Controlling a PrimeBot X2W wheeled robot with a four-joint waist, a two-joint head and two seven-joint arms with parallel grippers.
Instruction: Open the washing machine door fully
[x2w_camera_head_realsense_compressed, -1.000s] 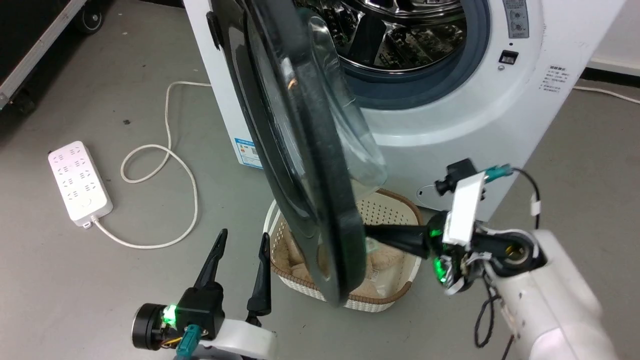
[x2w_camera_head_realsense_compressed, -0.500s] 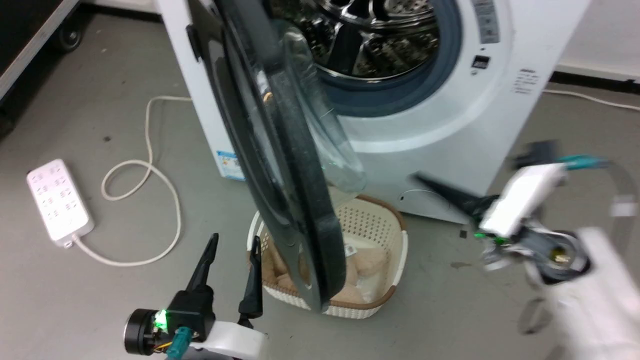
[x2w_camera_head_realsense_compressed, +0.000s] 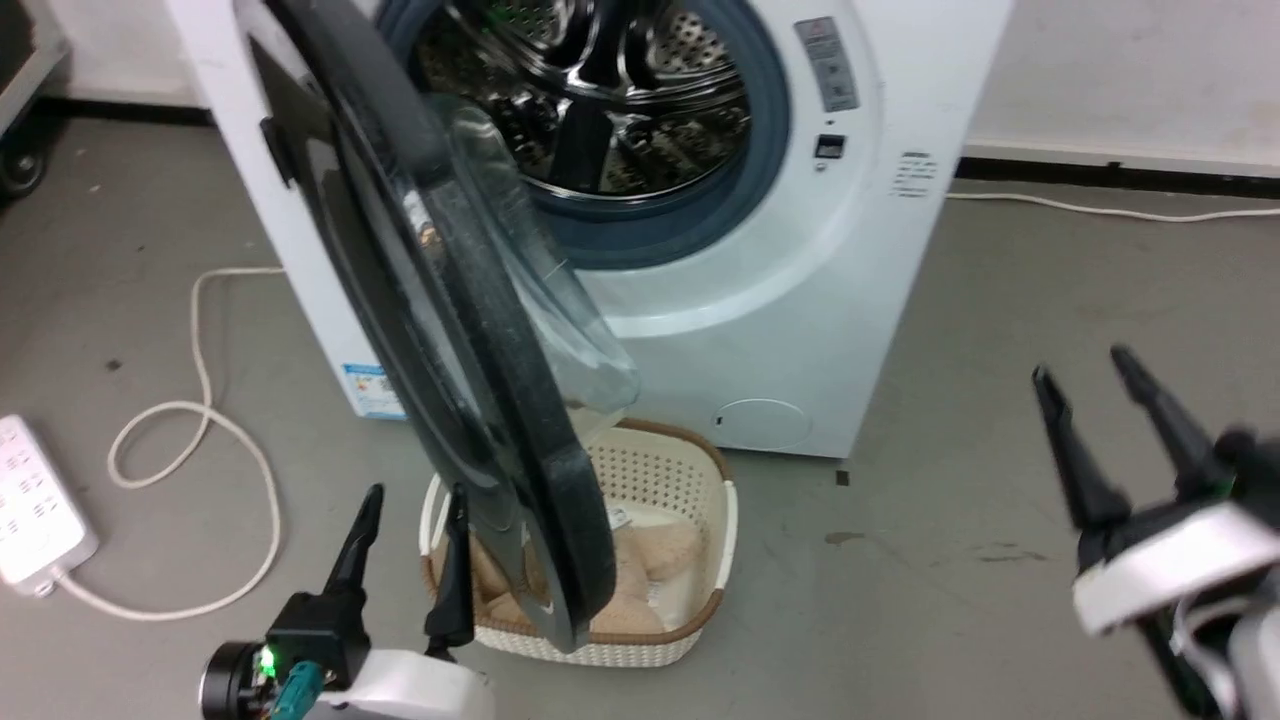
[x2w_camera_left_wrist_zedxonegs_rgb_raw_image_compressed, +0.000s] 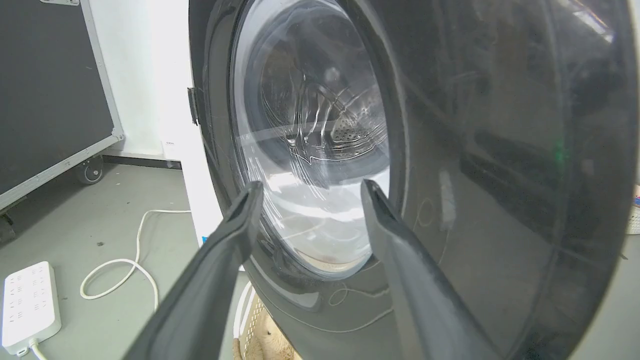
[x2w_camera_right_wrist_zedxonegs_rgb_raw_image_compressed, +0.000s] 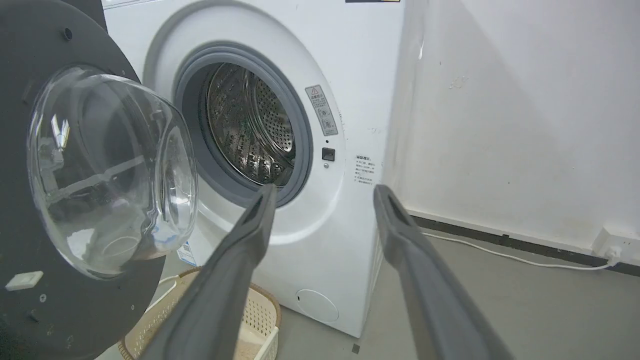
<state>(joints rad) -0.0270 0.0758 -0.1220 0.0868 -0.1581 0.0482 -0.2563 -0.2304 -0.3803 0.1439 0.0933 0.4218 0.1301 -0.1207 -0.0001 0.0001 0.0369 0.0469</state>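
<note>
Washing machine door (x2w_camera_head_realsense_compressed: 480, 350) hung part-open from the left side of the washing machine (x2w_camera_head_realsense_compressed: 800, 330) in the head view. Its black rim showed edge-on above the cream basket (x2w_camera_head_realsense_compressed: 690, 480), which sat on the floor (x2w_camera_head_realsense_compressed: 950, 480) against the foot of the machine's front. Relative to the machine, the door's angle looked the same as a second before. The whole picture had slid, so the camera had turned, not the things. The right gripper (x2w_camera_head_realsense_compressed: 1080, 364) had reached in at the door's lower rim a second before. Now it was well apart from door and machine, over bare floor at the lower right, jaws released and gripping nothing. The left gripper (x2w_camera_head_realsense_compressed: 416, 492) stood as before just beside the door's outer face near its lower edge, jaws spread wide and empty. The power strip (x2w_camera_head_realsense_compressed: 30, 510) and its looped cable (x2w_camera_head_realsense_compressed: 200, 430) lay on the floor to the machine's left.

In the left wrist view the two spread fingers framed the door's glossy outer face and the glass bowl (x2w_camera_left_wrist_zedxonegs_rgb_raw_image_compressed: 310, 125) set in it. Whether they touched it could not be told.

In the right wrist view the parted fingers pointed at the machine's front, where the steel drum (x2w_camera_right_wrist_zedxonegs_rgb_raw_image_compressed: 250, 130) lay open to sight. The door's inner face and bowl stood at the left, apart from the fingers.
</note>
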